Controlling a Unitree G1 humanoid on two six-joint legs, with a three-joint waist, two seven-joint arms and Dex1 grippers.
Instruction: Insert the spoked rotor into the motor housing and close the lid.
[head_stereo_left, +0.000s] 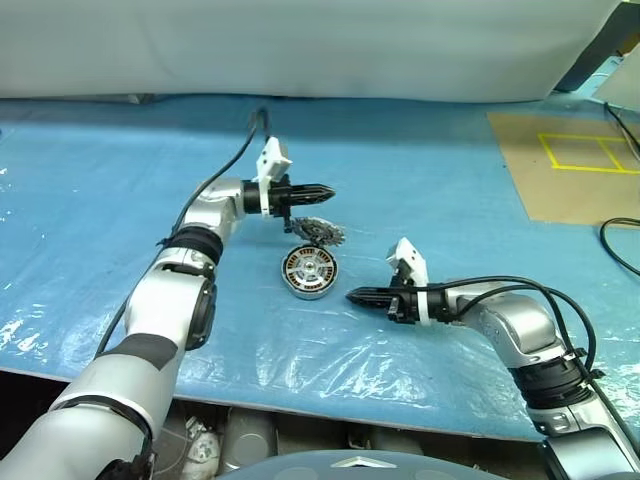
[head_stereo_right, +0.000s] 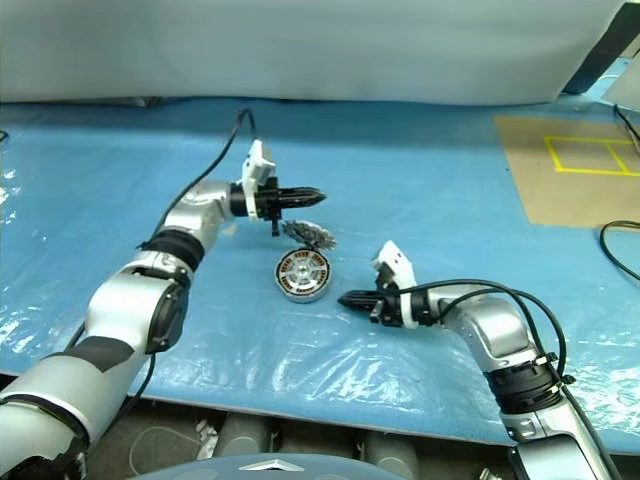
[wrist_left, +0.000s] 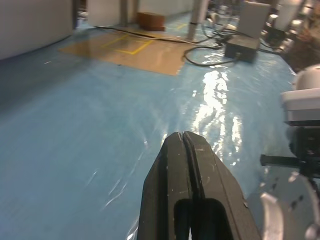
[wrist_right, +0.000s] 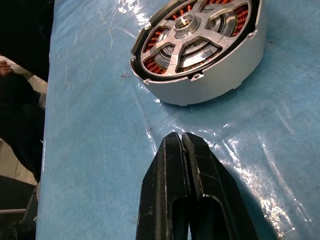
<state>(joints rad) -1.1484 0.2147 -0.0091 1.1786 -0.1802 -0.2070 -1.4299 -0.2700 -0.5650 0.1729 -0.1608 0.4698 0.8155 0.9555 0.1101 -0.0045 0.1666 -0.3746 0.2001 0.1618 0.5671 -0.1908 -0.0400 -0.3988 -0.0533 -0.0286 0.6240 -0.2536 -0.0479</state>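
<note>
Nearest the camera, low at the worktop's front edge (head_stereo_left: 300, 395): blue plastic sheeting, wrinkled and glossy, covering the whole surface.

Further up on the left side: left gripper (head_stereo_left: 328, 190), clenched with nothing between the black fingers, pointing level toward the right and held above the sheeting. Just below and slightly left of its tip: the lid (head_stereo_left: 318, 232), toothed shiny face showing, tilted, lying just behind the motor housing; whether touching the housing cannot be told.

At centre: motor housing (head_stereo_left: 309, 272), squat and round, sitting flat on the sheeting with its open face up. Copper-brown windings visible around a pale hub. Spoked rotor (wrist_right: 192, 37) seated in the top of the housing, its spokes and hub lying over the windings inside a dark rim, clearly seen from the right wrist view. Lid not yet on.

Right of the housing: right gripper (head_stereo_left: 352, 295), also clenched and empty, pointing left and slightly down, its tip near the housing's side wall but apart from it.

Far right, at the back: brown cardboard sheet (head_stereo_left: 560, 190) lying on the blue sheeting, marked with yellow tape lines (head_stereo_left: 585, 152). Black cable (head_stereo_left: 620, 245) curling along the right edge.
</note>
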